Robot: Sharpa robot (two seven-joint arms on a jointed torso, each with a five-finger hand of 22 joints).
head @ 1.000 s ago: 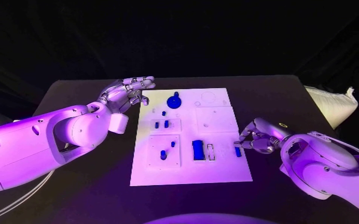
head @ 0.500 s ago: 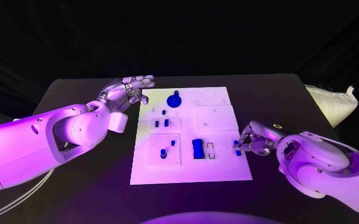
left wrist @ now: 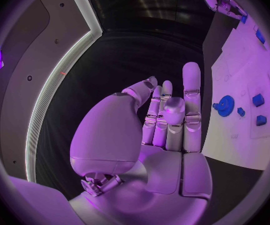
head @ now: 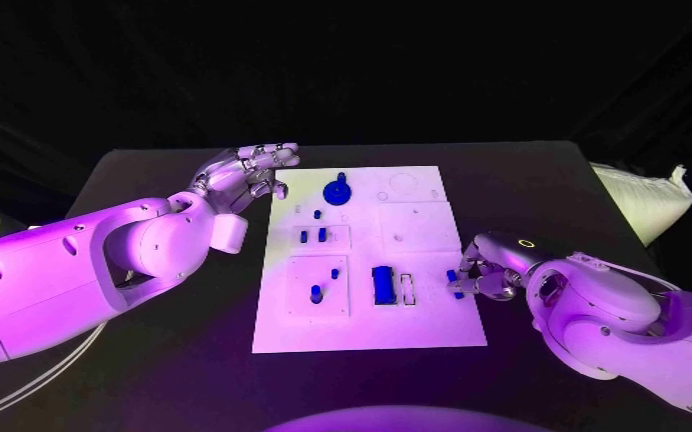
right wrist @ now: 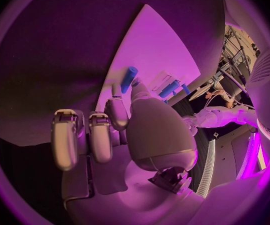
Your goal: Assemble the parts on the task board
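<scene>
A white task board (head: 418, 327) is seen lying in the middle of the black table (head: 144, 352), with small blue parts spread over it. A round blue gear (head: 338, 192) is found toward the board's 12 o'clock end, slightly to the 11 o'clock side. Below it, two short blue pegs (head: 312, 236) are set side by side, and two more pegs (head: 316, 294) are placed in the square panel toward 7 o'clock. A larger blue block (head: 382, 286) is stood near the board's middle, toward 6 o'clock, just beside a narrow slot. At the board's 3 o'clock edge, a small blue pin (head: 456, 282) is pinched between the fingertips of the right hand (head: 485, 274), and in the right wrist view the same pin (right wrist: 129, 79) is shown held at the fingertips above the white plate. The left hand (head: 245, 174) is kept off the board at about 10 o'clock, just beside its far corner, with its fingers straight and loosely apart and nothing held; the empty palm (left wrist: 166, 135) is confirmed in the left wrist view.
</scene>
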